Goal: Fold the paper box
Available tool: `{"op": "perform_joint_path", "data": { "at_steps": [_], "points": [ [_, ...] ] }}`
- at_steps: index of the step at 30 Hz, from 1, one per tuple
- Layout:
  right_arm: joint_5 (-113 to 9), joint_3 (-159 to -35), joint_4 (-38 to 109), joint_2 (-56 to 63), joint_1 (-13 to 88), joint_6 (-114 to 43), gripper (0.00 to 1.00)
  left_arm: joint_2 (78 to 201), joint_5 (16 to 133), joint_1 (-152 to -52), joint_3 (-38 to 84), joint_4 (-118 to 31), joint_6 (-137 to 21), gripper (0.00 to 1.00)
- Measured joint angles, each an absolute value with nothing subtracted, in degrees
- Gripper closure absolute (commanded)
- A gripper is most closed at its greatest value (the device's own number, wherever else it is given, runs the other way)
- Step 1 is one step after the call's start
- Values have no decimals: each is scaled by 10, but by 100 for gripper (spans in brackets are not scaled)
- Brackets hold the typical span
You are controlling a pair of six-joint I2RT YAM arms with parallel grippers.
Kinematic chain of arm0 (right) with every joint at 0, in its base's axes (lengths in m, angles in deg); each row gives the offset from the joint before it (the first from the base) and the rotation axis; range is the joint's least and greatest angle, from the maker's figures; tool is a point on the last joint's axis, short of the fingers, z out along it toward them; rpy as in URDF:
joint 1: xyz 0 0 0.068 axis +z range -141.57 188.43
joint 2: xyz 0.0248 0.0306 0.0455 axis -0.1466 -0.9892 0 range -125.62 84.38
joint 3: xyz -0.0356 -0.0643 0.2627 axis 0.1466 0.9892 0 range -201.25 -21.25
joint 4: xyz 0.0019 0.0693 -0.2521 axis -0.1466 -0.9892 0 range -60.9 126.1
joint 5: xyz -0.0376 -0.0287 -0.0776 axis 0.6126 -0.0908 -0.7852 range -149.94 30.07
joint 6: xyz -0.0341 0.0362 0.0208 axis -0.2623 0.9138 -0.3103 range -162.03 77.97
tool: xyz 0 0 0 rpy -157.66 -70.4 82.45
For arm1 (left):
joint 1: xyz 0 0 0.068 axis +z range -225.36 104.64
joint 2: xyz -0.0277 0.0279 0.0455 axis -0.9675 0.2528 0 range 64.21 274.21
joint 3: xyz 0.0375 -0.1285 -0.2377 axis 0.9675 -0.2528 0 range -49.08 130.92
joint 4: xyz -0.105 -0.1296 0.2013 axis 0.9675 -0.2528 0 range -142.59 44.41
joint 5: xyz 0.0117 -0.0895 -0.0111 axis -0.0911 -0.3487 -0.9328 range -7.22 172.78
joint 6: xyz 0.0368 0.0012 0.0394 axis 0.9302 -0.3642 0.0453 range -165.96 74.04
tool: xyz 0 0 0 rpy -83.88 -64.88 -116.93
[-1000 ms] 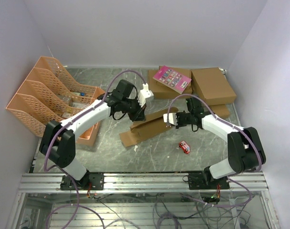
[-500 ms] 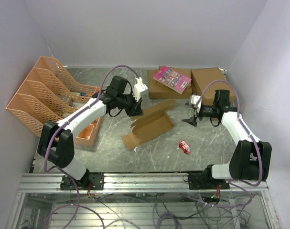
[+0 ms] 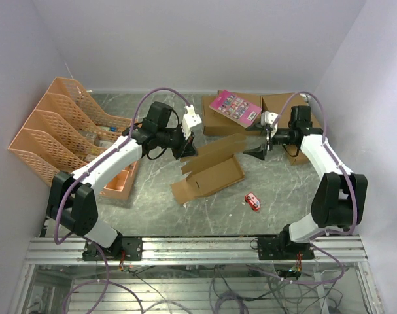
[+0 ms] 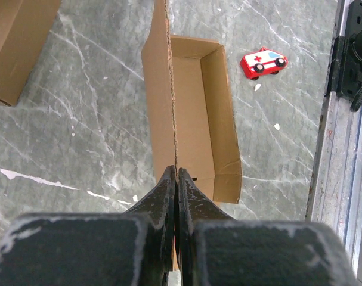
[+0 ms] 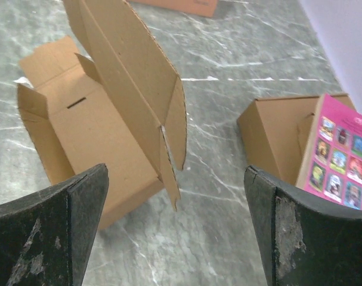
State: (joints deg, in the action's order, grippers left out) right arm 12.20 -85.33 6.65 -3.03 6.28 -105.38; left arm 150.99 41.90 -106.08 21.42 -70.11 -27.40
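The paper box (image 3: 211,175) lies in the middle of the table as an open brown tray with its lid panel standing up. My left gripper (image 3: 187,147) is shut on the thin top edge of that lid. In the left wrist view the jaws (image 4: 176,171) pinch the cardboard edge, and the tray (image 4: 198,119) lies beyond them. My right gripper (image 3: 256,142) hangs open to the right of the box and touches nothing. In the right wrist view its fingers (image 5: 49,226) stand wide apart, with the raised lid (image 5: 127,77) and its loose side flap ahead of them.
Two larger brown boxes (image 3: 291,116) sit at the back right, one under a pink booklet (image 3: 235,108). A red and white toy ambulance (image 3: 252,201) lies in front of the paper box. An orange file rack (image 3: 67,131) fills the left side. A metal rail (image 3: 198,248) runs along the near edge.
The right gripper let go of the box, opened wide and drew back to the right and rear. The left gripper kept its hold and lifted the lid more upright.
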Motion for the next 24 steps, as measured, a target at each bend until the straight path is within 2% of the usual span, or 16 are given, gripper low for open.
{"op": "perform_joint_path", "data": {
  "at_steps": [9, 20, 24],
  "points": [
    [131, -916, -82, -90, 97, -1140, 22, 1510, 396, -1061, 214, -689, -255, 93],
    [126, -935, -108, -103, 134, -1144, 60, 1510, 386, -1061, 215, -690, -234, 93],
    [124, -936, -120, -108, 134, -1153, 71, 1510, 386, -1061, 215, -690, -231, 93]
  ]
}}
